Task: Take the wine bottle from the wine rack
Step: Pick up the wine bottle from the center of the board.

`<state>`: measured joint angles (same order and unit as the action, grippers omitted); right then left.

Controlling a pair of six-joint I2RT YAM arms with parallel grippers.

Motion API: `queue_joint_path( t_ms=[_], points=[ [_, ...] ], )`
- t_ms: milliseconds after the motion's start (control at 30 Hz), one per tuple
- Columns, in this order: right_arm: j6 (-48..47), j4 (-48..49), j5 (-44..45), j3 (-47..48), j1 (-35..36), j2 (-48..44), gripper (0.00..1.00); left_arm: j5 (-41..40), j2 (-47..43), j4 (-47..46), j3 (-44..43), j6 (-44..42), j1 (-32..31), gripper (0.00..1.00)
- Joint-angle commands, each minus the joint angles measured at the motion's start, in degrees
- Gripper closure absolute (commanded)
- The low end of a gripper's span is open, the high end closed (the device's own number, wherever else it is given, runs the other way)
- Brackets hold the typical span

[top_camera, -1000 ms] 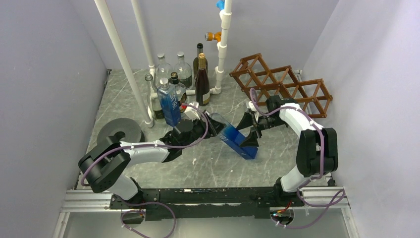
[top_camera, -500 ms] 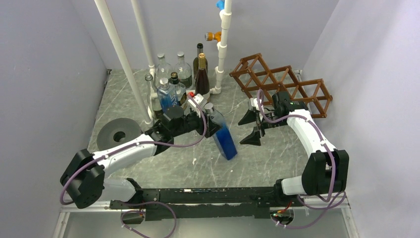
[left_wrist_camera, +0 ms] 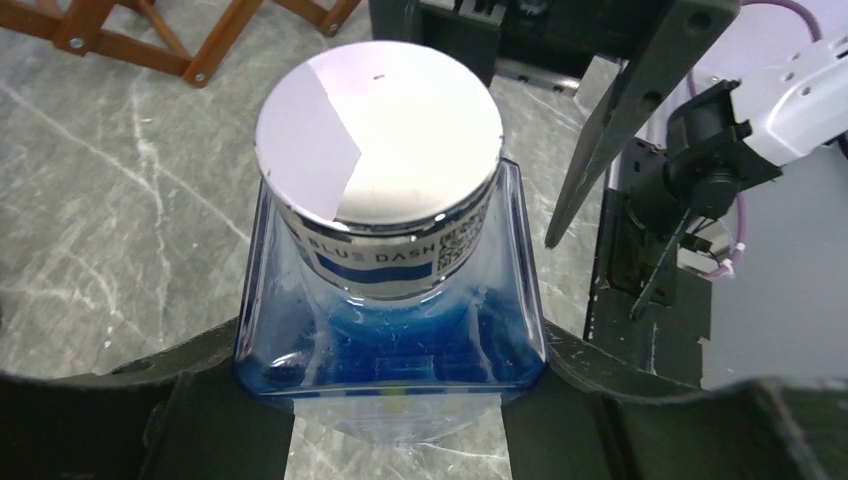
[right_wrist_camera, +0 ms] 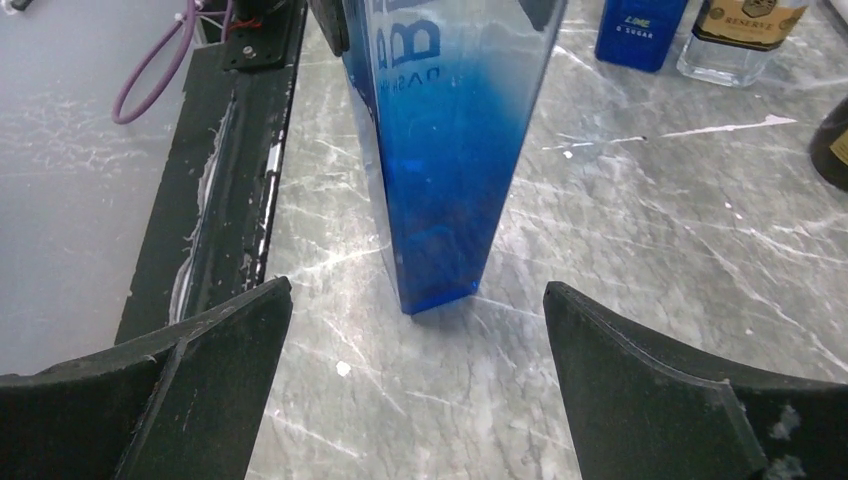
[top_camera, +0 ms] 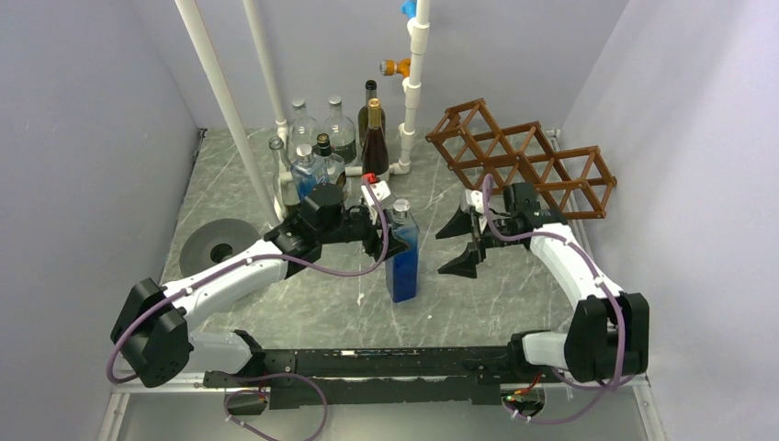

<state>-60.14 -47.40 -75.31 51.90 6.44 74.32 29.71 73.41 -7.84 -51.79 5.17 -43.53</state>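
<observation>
Left gripper (top_camera: 393, 241) is clamping the bottle (top_camera: 402, 268) at its shoulder, just under the silver cap (left_wrist_camera: 378, 142). Bottle is held upright above the table (top_camera: 501, 296), near the rack (top_camera: 524, 158) but clear of it. Right gripper (top_camera: 459, 245) is hovering just beside the bottle, jaws spread wide, touching nothing.
</observation>
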Motion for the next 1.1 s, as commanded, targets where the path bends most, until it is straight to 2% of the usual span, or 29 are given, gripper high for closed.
queue_joint_path(
  t_ms=[0, 100, 367, 467, 667, 767, 933, 1000, 1067],
  points=[
    [23.4, 29.1, 0.7, -7.3, 3.8, -5.3, 0.00, 7.2, -0.5, -14.3, -4.6, 1.5, -0.3, 1.00],
    [27.7, 34.7, 2.0, -8.6, 5.5, -4.7, 0.00, 7.9, 0.5, -17.0, -4.8, 1.6, -1.2, 1.00],
    [23.8, 36.8, -0.5, -10.6, 9.9, -2.7, 0.01, 8.6, 4.6, -20.7, -6.9, 1.8, -3.6, 1.00],
    [19.9, 34.0, -0.9, -10.0, 10.6, -1.5, 0.08, 9.2, 5.9, -22.3, -7.3, 2.2, -3.9, 1.00],
    [12.1, 26.9, -2.8, -7.5, 10.8, -0.3, 0.32, 8.2, 6.2, -25.6, -6.1, 3.6, -4.0, 1.00],
    [11.0, 26.2, -2.9, -7.2, 10.7, -0.3, 0.46, 7.4, 6.1, -28.9, -4.1, 6.1, -4.0, 0.92],
    [10.7, 25.6, -2.9, -6.5, 10.8, -0.1, 0.74, 5.6, 6.5, -35.5, -0.4, 11.5, -4.0, 0.71],
    [10.6, 25.4, -3.2, -6.4, 10.8, -0.1, 0.82, 4.7, 6.7, -39.1, 1.5, 13.6, -4.0, 0.59],
    [9.9, 24.7, -3.5, -6.1, 10.7, -0.1, 0.84, 3.7, 7.0, -42.5, 3.6, 15.1, -4.0, 0.48]
  ],
)
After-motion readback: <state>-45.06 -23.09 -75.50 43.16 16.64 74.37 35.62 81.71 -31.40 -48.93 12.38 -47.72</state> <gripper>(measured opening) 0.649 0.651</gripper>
